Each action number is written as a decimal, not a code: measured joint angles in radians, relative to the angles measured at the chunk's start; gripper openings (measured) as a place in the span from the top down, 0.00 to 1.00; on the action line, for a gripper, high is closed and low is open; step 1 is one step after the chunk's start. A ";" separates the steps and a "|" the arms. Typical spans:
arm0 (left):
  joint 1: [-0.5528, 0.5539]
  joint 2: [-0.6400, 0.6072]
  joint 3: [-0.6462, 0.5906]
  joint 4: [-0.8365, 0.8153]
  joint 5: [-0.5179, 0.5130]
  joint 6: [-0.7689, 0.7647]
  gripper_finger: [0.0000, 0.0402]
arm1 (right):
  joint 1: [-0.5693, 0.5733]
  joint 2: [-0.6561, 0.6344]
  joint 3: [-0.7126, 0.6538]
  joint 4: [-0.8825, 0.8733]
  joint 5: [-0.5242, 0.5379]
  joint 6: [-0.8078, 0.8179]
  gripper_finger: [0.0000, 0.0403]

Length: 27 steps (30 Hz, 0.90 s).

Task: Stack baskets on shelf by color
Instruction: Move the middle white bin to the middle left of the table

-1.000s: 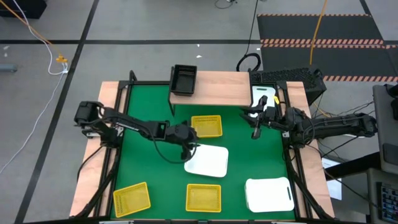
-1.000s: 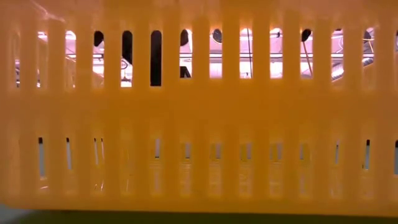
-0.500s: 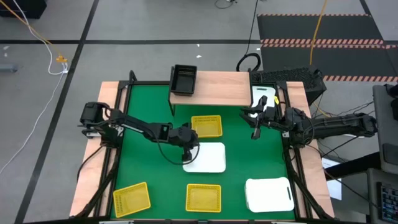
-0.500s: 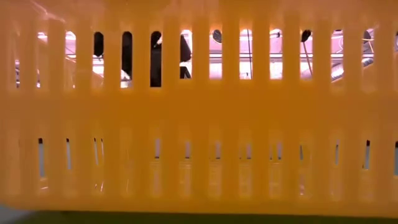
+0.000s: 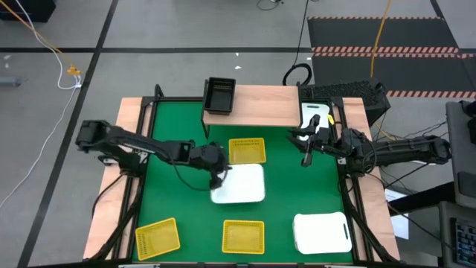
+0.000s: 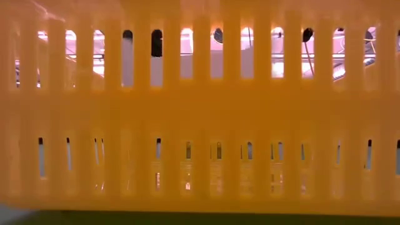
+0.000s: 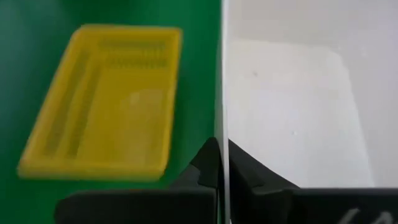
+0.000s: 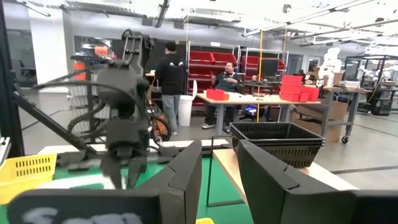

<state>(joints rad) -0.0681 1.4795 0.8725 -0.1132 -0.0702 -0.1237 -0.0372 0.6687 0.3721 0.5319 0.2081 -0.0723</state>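
Step in hand: gripping the mid-table white basket (image 5: 239,184). Shelf (image 5: 256,104) along the far edge, black basket (image 5: 219,94) on its left end. Left gripper (image 5: 216,176) pinching that white basket's left rim. Right gripper (image 5: 306,147) spread, empty, near the right edge. Next, probably: lift and carry toward the table's left edge, clear of the neighbouring yellow basket (image 5: 247,150).

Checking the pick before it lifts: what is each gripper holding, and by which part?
Left gripper is shut on the white basket, clamping its thin side wall. Right gripper is open, holding nothing.
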 joint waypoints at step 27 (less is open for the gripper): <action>-0.522 -0.239 0.001 -0.791 -0.698 -1.383 0.99 | 0.000 -0.009 0.000 -0.013 0.002 0.034 0.75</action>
<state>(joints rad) -0.5902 1.2409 0.8730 -0.9046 -0.7680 -1.5068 -0.0372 0.6601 0.3721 0.5186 0.2100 -0.0380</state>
